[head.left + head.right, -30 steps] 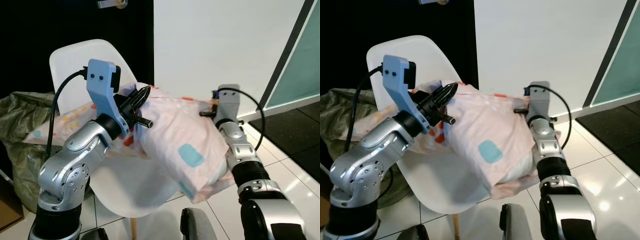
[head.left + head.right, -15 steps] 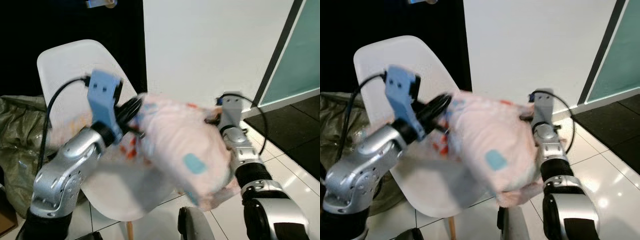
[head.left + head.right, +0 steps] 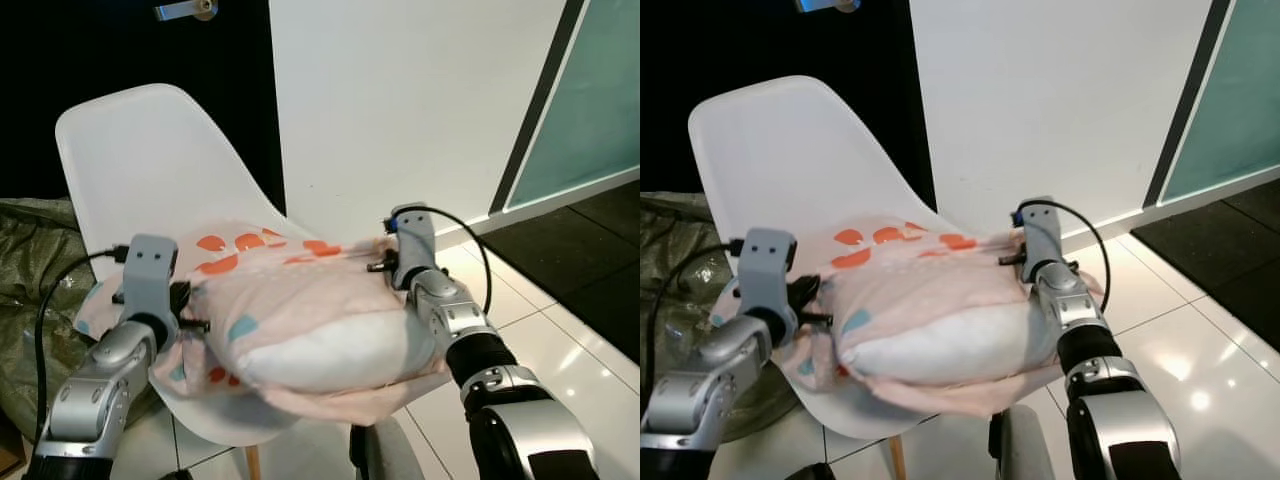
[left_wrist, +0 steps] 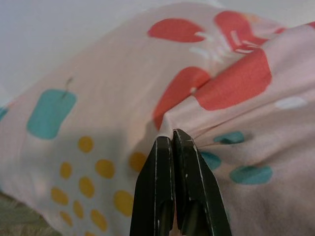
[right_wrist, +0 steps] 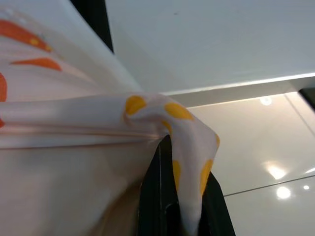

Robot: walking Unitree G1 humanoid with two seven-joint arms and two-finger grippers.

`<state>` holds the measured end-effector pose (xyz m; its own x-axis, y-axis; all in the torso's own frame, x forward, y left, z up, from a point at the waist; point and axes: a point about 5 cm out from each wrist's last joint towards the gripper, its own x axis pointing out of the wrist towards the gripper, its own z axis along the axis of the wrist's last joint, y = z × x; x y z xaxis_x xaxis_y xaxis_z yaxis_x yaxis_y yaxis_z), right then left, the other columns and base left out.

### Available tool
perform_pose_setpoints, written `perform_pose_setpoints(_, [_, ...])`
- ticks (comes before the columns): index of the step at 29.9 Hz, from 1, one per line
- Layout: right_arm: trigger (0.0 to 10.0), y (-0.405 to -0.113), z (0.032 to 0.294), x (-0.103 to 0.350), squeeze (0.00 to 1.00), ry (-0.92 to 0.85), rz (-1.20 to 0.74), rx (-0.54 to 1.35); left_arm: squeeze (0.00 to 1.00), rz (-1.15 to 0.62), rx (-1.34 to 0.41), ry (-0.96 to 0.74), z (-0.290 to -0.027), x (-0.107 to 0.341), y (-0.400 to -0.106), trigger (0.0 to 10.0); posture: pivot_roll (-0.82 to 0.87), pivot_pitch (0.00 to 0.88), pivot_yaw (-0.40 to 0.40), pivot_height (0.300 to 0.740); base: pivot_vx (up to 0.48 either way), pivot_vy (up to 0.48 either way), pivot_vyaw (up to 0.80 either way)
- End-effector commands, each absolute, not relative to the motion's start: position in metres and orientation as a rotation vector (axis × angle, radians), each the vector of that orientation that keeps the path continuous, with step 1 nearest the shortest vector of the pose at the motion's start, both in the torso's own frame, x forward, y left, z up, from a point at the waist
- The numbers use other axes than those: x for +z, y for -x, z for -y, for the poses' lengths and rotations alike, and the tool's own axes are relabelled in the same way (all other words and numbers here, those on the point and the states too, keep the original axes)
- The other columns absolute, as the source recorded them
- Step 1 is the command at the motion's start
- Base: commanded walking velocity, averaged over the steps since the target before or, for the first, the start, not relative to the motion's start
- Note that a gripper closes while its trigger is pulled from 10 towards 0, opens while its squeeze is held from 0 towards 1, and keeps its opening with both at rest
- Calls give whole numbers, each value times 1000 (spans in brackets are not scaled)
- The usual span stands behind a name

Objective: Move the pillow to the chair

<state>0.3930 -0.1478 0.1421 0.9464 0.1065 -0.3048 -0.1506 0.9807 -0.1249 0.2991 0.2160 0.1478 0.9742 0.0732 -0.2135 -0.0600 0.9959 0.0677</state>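
The pillow point(image 3: 310, 320), pale pink with orange, teal and yellow shapes, lies across the seat of the white shell chair point(image 3: 140, 170). My left gripper point(image 3: 196, 308) is at the pillow's left end, shut on a pinch of its cover; the left wrist view shows the black fingers point(image 4: 174, 191) closed together on the cloth point(image 4: 206, 98). At the pillow's right end my right gripper point(image 3: 378, 262) is shut on a corner of the pillow point(image 5: 167, 118), and the fabric drapes over its fingers point(image 5: 152, 196).
An olive-green sack point(image 3: 25, 290) lies on the floor left of the chair. A white wall point(image 3: 400, 90) stands behind, with a dark doorway point(image 3: 120, 40) to its left and a teal glass panel point(image 3: 600, 90) at the right. Glossy white floor tiles point(image 3: 570, 320) spread to the right.
Both grippers have lowered the pillow from a raised, tilted hold down onto the chair seat. The camera has shifted, so the chair sits further left in the picture.
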Motion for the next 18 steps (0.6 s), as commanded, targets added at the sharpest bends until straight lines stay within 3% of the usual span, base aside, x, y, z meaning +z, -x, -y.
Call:
perform_pose_setpoints(1, [10000,-389,154,131,0,157,-360,108,0,-249,270,-82,-250,139,-292,10000,-78,67,-5,432,0,0,0])
perform_pose_setpoints(12, [10000,-389,147,133,0,66,-327,190,0,-244,322,-45,-258,134,-292,10000,-80,69,-4,407,0,0,0])
perform_pose_setpoints(13, [10000,-388,145,135,1000,45,-305,209,1000,-237,322,-50,-258,134,-292,10000,-82,66,-6,407,0,0,0])
perform_pose_setpoints(18, [10000,-388,144,138,1000,29,-284,234,1000,-226,349,-103,-262,138,-291,10000,-84,64,-8,407,0,0,0])
